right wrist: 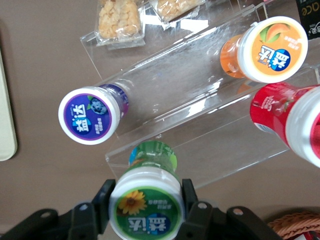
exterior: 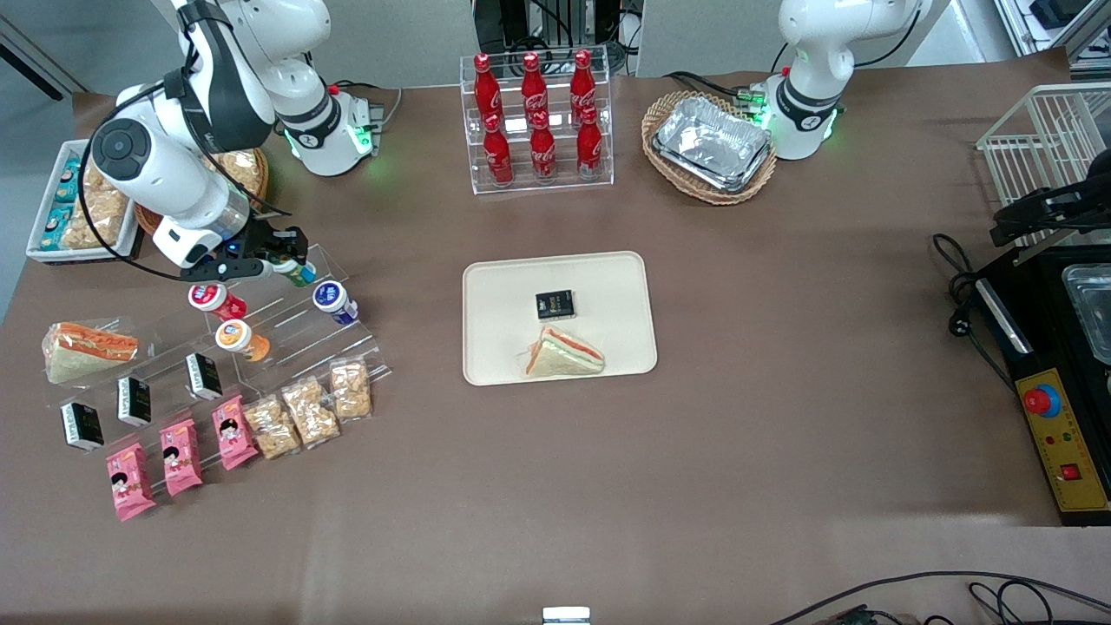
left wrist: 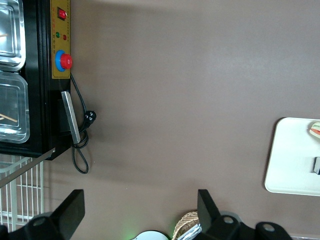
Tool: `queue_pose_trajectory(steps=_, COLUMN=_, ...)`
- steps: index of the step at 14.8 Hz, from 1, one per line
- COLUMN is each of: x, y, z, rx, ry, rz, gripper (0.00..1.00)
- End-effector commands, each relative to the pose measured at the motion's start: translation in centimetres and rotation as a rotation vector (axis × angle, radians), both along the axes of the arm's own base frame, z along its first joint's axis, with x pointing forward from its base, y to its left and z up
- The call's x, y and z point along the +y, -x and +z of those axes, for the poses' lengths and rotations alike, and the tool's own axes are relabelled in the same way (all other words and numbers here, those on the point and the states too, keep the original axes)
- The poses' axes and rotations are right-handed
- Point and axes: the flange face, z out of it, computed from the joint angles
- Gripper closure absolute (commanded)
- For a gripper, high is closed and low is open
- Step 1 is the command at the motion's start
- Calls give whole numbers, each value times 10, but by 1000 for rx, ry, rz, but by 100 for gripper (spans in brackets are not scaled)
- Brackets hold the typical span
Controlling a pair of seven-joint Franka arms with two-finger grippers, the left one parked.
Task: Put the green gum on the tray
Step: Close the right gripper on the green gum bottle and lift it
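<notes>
Four gum canisters sit on or at a clear acrylic stepped rack (exterior: pixel 286 321), catalogued view by view. Front view: the gripper (exterior: pixel 279 265) hangs at the rack's top step, toward the working arm's end of the table, with the green gum (exterior: pixel 299 273) between its fingers; the blue canister (exterior: pixel 334 302) lies just beside and nearer the camera than the gripper, the red canister (exterior: pixel 214 300) and orange canister (exterior: pixel 239 338) nearer still. The tray (exterior: pixel 486 286) lies well apart from the gripper toward the table's middle, carrying a small black packet (exterior: pixel 555 305) and a wrapped sandwich (exterior: pixel 562 356), with bare surface around both. Right wrist view: the gripper (right wrist: pixel 146 210) is closing on the green gum (right wrist: pixel 146 200), its dark fingers (right wrist: pixel 104 202) at the white lid's sides, lid label facing the lens; the blue canister (right wrist: pixel 90 116), orange canister (right wrist: pixel 267 49) and red canister (right wrist: pixel 290 120) rest apart from it on the rack (right wrist: pixel 200 95). Left wrist view: only a corner of the tray (left wrist: pixel 287 165) shows; the left gripper's dark fingers are along the bottom edge. Step in hand, by judgement: grasp under way, lift and carry pending. Next move calls for raising the gum clear of the rack's lip, crossing to the tray, and setting down on a bare patch away from the packet and sandwich.
</notes>
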Motion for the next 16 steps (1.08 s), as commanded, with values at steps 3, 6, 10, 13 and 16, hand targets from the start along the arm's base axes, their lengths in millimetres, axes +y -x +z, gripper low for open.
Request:
queue_pose_trajectory(steps=3, x=-6, y=-8, z=12, rx=-37, ry=25, rz=37, gripper=71)
queue_pose_trajectory(steps=6, x=-9, y=-23, z=41, rx=-23, ry=34, rz=38, gripper=71)
queue_pose_trajectory(steps=10, x=-3, y=-57, z=87, rx=35, ry=48, rz=19, gripper=71)
queue_pose_trajectory(steps=13, x=20, y=-77, z=115, rx=82, ry=-16, rz=-12, gripper=71)
queue_pose_trajectory(steps=16, x=56, y=-79, z=110, rx=80, ry=-24, rz=-53, gripper=71)
